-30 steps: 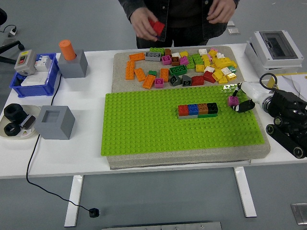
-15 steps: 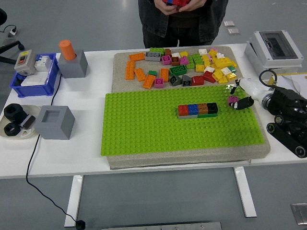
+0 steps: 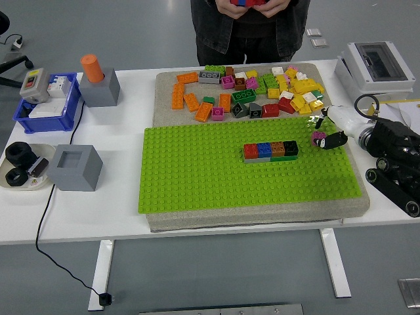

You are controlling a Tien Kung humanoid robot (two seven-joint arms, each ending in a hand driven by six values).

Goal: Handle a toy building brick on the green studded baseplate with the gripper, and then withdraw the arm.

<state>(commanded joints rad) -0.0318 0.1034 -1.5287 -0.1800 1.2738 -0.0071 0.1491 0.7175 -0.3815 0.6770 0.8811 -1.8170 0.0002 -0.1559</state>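
right arm (image 3: 394, 154) enters from right edge, low and level. right hand (image 3: 326, 133) white and black, fingers (image 3: 335, 140) open beside a small pink brick (image 3: 319, 138). person's hands (image 3: 252, 5) clasped together at top.

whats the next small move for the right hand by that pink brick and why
Probably draw back from it and leave it where it is. The right hand is open beside the pink brick near the green baseplate's right edge, holding nothing.

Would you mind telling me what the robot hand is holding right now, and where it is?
The right robot hand holds nothing; its open fingers are beside a small pink toy brick, at the green studded baseplate's right edge.
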